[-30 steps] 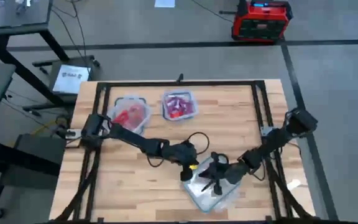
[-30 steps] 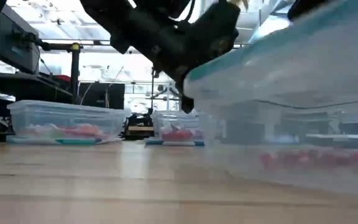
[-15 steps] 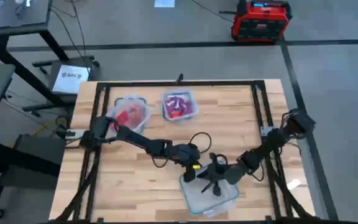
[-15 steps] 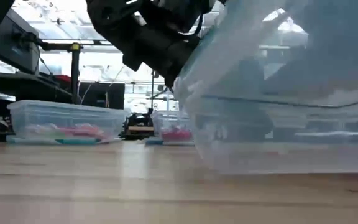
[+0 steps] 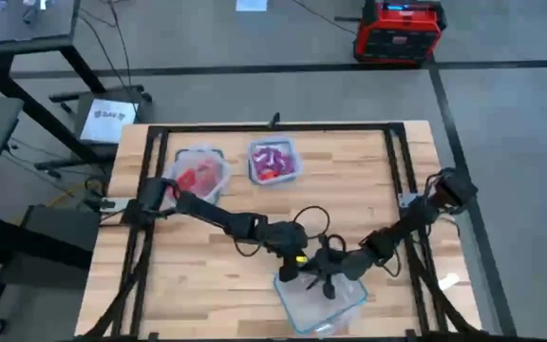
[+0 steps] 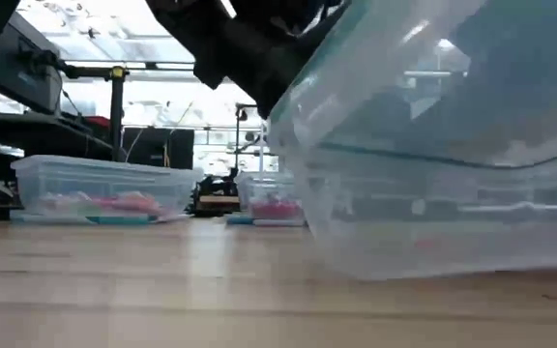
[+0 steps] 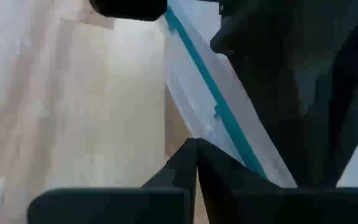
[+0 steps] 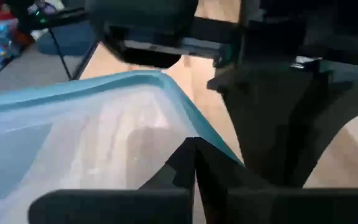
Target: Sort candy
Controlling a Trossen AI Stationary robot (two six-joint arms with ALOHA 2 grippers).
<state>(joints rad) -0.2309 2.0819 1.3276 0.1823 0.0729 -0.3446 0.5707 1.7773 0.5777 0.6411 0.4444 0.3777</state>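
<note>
I have both arms crowded over the clear tub (image 5: pixel 321 300) at the near edge of the worktop (image 5: pixel 198 275), the left gripper (image 5: pixel 292 269) at its left rim and the right gripper (image 5: pixel 329 278) just beside it, and both pairs of fingers are shut. The candy (image 5: pixel 275 163) sits well apart in the two far tubs (image 5: pixel 200 173) (red on the left, magenta beside it). I judge each piece light, crinkly and slippery, best pinched across its wrapped middle.
</note>
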